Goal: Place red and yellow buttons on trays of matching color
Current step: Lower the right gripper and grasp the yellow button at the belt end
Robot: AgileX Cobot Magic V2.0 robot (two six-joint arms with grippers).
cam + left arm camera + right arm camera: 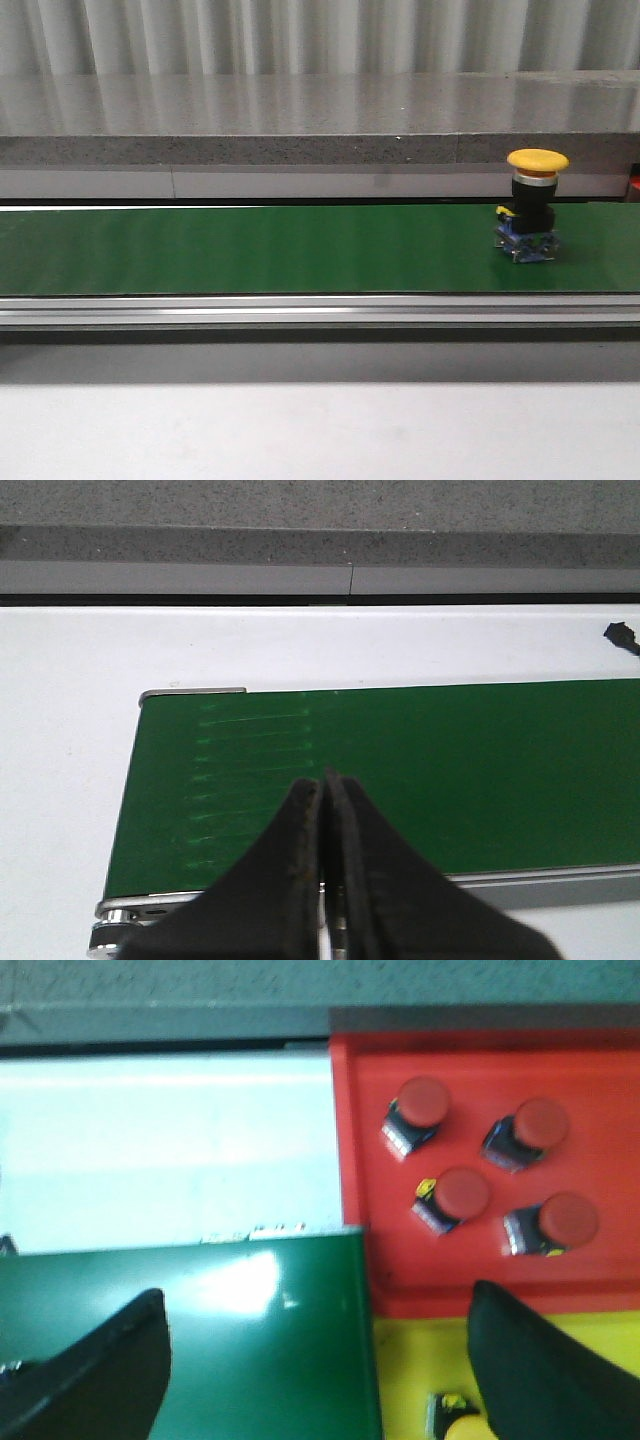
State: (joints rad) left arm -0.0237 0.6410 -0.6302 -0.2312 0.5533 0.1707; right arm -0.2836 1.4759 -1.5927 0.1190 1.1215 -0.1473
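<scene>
A yellow mushroom-capped push button with a black barrel and blue contact block stands upright on the long green conveyor belt, toward the belt's right end in the front view, where neither arm shows. The left gripper has its two black fingers pressed together with nothing between them; it hangs over the rounded end of the green belt, whose surface stretches away beyond the fingertips, bare in this view. The right gripper is spread wide, its fingers well apart and holding nothing. Between and below its fingers lies the other end of the green belt. Beyond the fingertips sits the red plastic tray with four red-capped push buttons standing upright in it. Just beside one finger is the yellow plastic tray, with part of a yellow-capped button visible at the picture's edge.
</scene>
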